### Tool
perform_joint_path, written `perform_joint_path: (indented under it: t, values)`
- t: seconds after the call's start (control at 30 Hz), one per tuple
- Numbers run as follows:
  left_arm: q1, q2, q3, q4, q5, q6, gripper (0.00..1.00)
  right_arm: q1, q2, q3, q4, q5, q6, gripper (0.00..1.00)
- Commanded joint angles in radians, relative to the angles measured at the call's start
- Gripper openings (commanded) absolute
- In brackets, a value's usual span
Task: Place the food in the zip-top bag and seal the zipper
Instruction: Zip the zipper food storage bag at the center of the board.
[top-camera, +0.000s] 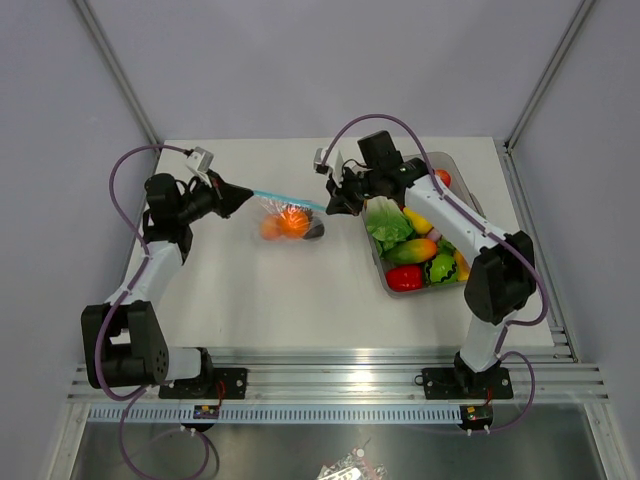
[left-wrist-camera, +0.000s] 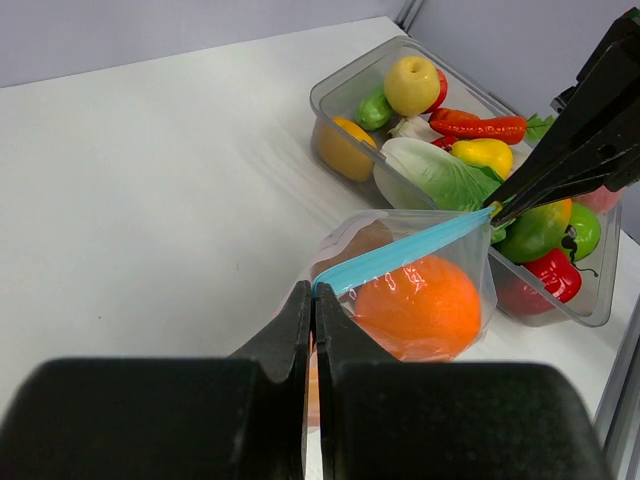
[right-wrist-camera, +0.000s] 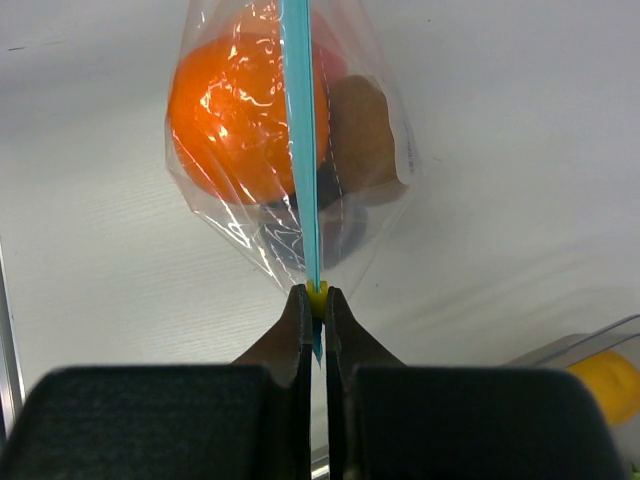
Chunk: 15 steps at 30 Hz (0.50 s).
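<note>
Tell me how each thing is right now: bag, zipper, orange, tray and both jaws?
orange, inside the bag
bag, hanging from its zipper
zipper, pulled straight, both ends pinched
tray, no lid, full
left jaws, shut on the zipper
right jaws, shut on the zipper

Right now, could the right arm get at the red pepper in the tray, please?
Probably not: the right gripper is shut on the zipper, holding it taut with the left gripper. The red pepper lies uncovered in the tray beside that arm, so it looks reachable after letting go.
</note>
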Motion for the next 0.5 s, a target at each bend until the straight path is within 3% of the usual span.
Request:
perform_joint_path:
  t: [0.0,0.47]
  values:
    - [0.043,-0.016,0.006,0.051,-0.073,0.028,0.0,-0.031,-0.066,-0.012,-0.054,0.051,-0.012,0.0]
    - [0.07,-0.009,0.014,0.062,-0.048,-0.001,0.0,-0.04,-0.083,-0.029,-0.038,0.05,0.004,0.0]
